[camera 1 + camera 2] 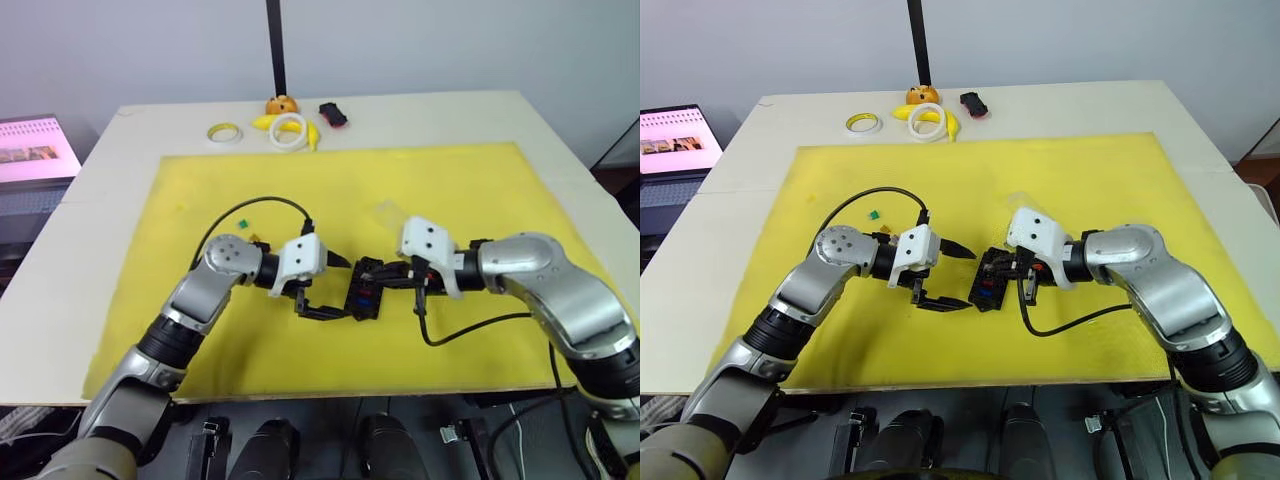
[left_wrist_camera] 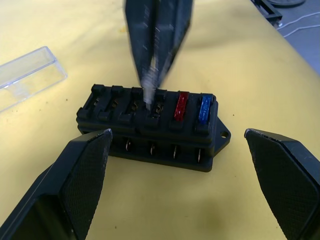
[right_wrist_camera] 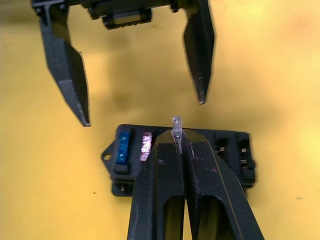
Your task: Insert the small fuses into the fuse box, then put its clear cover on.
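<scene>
The black fuse box (image 2: 150, 131) lies on the yellow mat (image 1: 450, 190) between my two grippers. A red fuse (image 2: 181, 106) and a blue fuse (image 2: 205, 109) sit in its end slots. My right gripper (image 3: 179, 137) is shut on a small greyish fuse (image 3: 176, 124), its tip right over a slot near the middle of the box. My left gripper (image 1: 345, 288) stands open at the box's other side, touching nothing. The clear cover (image 2: 30, 75) lies on the mat just beyond the box. A green fuse (image 1: 241, 222) lies loose near my left forearm.
Two tape rings (image 1: 223, 132) (image 1: 290, 130), a banana (image 1: 312, 136), an orange object (image 1: 283, 104) and a small black-and-red object (image 1: 333, 114) lie at the table's far edge. A laptop (image 1: 35, 150) stands off the table's left side.
</scene>
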Controlling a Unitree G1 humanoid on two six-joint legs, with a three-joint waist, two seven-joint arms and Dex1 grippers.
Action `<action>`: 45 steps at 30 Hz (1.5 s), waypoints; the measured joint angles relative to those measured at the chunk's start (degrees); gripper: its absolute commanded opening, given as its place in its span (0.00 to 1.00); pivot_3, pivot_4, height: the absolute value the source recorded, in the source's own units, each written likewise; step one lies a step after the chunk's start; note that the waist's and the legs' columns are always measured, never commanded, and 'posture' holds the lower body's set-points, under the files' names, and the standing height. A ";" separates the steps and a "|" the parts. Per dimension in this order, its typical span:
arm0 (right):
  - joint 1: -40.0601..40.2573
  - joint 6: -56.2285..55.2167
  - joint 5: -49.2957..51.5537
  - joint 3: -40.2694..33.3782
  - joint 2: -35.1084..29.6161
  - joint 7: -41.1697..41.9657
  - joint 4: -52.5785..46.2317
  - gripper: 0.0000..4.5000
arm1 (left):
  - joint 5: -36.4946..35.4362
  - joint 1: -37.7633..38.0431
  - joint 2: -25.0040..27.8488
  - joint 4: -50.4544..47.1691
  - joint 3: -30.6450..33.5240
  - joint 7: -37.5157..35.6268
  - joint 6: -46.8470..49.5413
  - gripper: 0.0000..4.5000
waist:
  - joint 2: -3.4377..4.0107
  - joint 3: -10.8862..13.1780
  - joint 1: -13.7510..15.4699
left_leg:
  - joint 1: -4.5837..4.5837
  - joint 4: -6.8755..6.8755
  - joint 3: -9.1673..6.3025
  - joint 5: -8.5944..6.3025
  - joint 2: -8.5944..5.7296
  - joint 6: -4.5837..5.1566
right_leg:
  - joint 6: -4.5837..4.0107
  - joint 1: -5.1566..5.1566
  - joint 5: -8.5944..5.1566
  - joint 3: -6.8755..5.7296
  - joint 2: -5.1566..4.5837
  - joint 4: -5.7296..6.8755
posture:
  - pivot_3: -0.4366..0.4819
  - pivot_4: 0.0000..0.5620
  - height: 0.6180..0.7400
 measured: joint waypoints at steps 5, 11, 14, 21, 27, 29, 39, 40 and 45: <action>-2.22 2.10 -0.57 3.22 -1.70 1.09 -0.23 0.02 | 0.17 0.63 0.09 -0.04 -0.20 0.25 -1.06 1.00 | 0.00 0.00 -0.04 | 0.00 0.00 0.00 0.00 0.01 0.00 | 0.00 0.00 0.00 0.00 0.00 0.00 | 0.48 0.27 1.00; -3.27 5.23 -0.50 4.98 -1.98 1.11 -1.73 0.02 | 0.22 1.09 0.03 -0.09 -0.49 0.61 -1.37 1.00 | 0.00 0.00 0.05 | -0.01 0.00 0.00 0.00 0.00 0.00 | 0.00 0.00 0.00 0.00 -0.01 0.00 | 0.48 0.27 1.00; -3.27 5.32 -0.58 5.14 -1.97 0.62 -2.14 0.02 | 0.22 1.12 0.00 -0.13 -0.98 0.64 -1.72 1.00 | 0.00 0.00 0.01 | -0.01 0.00 0.00 0.00 0.00 0.00 | 0.00 0.00 0.00 0.00 -0.01 0.00 | 0.48 0.27 1.00; -3.76 6.17 -0.41 5.06 -1.86 -0.15 -2.14 0.02 | 0.22 1.18 -0.01 -0.12 -1.23 0.64 -2.22 1.00 | 0.00 0.00 0.00 | -0.01 0.00 0.00 0.00 0.00 0.00 | 0.00 0.00 0.00 0.00 -0.01 0.00 | 0.48 0.27 1.00; -4.70 6.19 -0.75 5.28 -1.86 -0.38 -2.15 0.02 | 0.22 1.27 0.00 -0.10 -1.25 0.63 -2.41 1.00 | 0.00 0.00 0.02 | -0.01 0.00 0.00 0.00 0.00 0.00 | 0.00 0.00 0.00 0.00 -0.01 0.00 | 0.48 0.27 1.00; -4.71 5.85 -1.34 5.47 -1.85 -0.69 -1.99 0.02 | 0.22 1.27 0.00 -0.10 -1.26 0.62 -2.44 1.00 | 0.00 0.00 0.01 | -0.01 0.00 0.00 0.00 0.00 0.00 | 0.00 0.00 0.00 0.00 -0.01 0.00 | 0.48 0.27 1.00; -4.70 4.75 -2.68 6.01 -1.85 -0.74 -0.37 0.02 | 0.23 1.27 0.05 -0.08 -1.26 0.62 -2.45 1.00 | 0.00 0.00 -0.01 | -0.01 0.00 0.00 0.00 0.00 0.00 | 0.00 0.00 0.00 0.00 -0.01 0.00 | 0.48 0.27 1.00; -4.70 4.68 -2.70 6.04 -1.85 -0.73 -0.36 0.02 | 0.23 1.27 0.05 -0.08 -1.26 0.62 -2.45 1.00 | 0.00 0.00 -0.01 | -0.01 0.00 0.00 0.00 0.00 0.00 | 0.00 0.00 0.00 0.00 -0.01 0.00 | 0.48 0.27 1.00; -4.70 4.32 -2.79 6.17 -1.85 -0.72 -0.32 0.02 | 0.23 1.27 0.04 -0.08 -1.26 0.63 -2.45 1.00 | 0.00 0.00 -0.01 | -0.01 0.00 0.00 0.00 0.00 0.00 | 0.00 0.00 0.00 0.00 0.00 0.00 | 0.48 0.27 1.00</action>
